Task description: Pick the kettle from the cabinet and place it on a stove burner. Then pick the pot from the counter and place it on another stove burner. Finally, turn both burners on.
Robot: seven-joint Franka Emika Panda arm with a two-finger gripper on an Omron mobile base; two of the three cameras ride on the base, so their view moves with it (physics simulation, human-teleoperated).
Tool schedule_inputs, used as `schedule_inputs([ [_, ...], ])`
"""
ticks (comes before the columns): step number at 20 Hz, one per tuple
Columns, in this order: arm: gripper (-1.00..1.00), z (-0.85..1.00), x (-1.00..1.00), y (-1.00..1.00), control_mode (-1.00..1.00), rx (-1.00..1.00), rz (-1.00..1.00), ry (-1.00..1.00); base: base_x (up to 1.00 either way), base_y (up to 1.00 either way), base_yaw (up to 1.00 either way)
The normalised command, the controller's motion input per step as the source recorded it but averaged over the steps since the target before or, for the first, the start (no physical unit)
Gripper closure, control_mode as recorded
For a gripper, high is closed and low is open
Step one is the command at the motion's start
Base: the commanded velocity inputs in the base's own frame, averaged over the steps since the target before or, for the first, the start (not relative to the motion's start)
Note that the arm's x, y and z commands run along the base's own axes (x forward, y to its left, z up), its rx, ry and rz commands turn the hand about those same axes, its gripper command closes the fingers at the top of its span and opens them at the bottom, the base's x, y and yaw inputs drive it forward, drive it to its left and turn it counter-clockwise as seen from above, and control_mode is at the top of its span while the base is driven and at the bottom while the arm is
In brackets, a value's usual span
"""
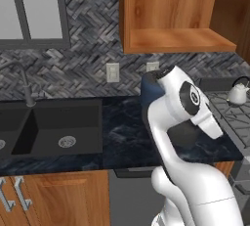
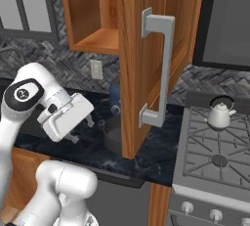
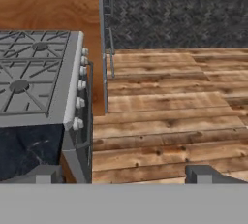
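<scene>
With the kettle (image 2: 219, 114) already on a burner, the spread, empty hand (image 2: 81, 129) must reach the pot (image 2: 113, 137) at its 3 o'clock, and could clip the open cabinet door (image 2: 139, 63) shielding it.

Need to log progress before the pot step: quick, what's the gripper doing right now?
Gripper: open, holding nothing; the kettle already sits on a stove burner.

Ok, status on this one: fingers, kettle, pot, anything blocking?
Gripper open, empty. Kettle upright on a rear stove burner. Pot on the counter, half hidden by the open cabinet door.
</scene>
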Motion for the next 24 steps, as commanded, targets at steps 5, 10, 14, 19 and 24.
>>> schedule_inputs([
  [5,-1.00,-0.31,0.01,0.11,-1.00,0.06,-0.14,-0.05,0.00,0.00,0.00],
  [10,-1.00,-0.15,-0.05,0.01,-1.00,0.06,0.00,-0.01,0.00,0.00,0.00],
  [14,-1.00,-0.13,0.16,0.00,-1.00,0.05,-0.02,-0.01,0.00,0.00,0.00],
  [19,-1.00,-0.13,0.28,0.00,-1.00,0.02,-0.05,-0.03,0.00,0.00,0.00],
  [24,-1.00,-0.17,0.34,0.00,-1.00,0.00,-0.07,-0.03,0.00,0.00,0.00],
])
